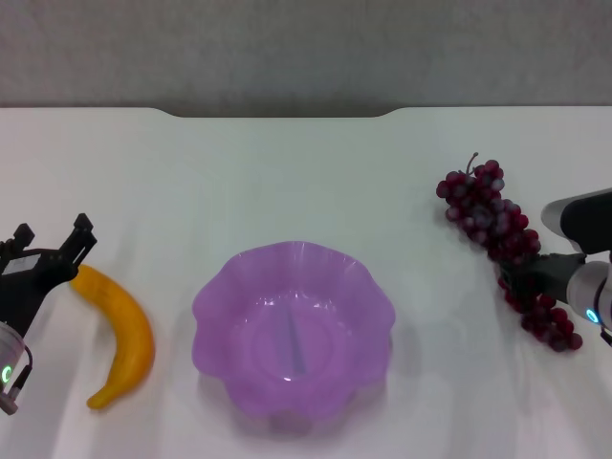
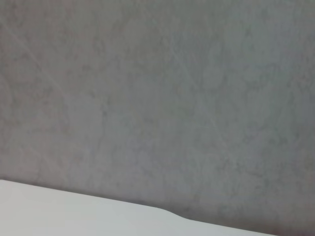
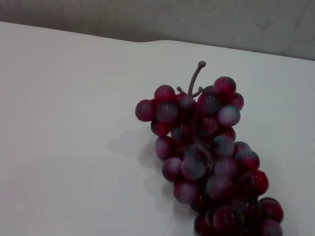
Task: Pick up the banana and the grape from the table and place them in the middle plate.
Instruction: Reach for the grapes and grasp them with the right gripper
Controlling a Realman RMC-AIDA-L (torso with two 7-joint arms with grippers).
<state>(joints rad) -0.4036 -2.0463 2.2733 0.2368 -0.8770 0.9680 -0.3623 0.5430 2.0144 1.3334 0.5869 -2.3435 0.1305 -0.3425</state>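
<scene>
The banana point(image 1: 122, 337) lies on the white table point(image 1: 287, 182) at the left, curved, its upper end beside my left gripper point(image 1: 53, 235). That gripper is open and hovers just over the banana's far end. The grape bunch point(image 1: 488, 215) lies at the right, stem pointing away; it shows in the right wrist view point(image 3: 206, 147). My right gripper point(image 1: 537, 274) sits over the middle of the bunch. The purple scalloped middle plate point(image 1: 206, 306) stands empty between the two fruits. The left wrist view shows only the table's far edge point(image 2: 49, 211) and the wall.
The table's notched far edge point(image 1: 277, 115) runs along the back, with a grey wall point(image 1: 306, 48) behind it. There is bare tabletop between the plate and each fruit.
</scene>
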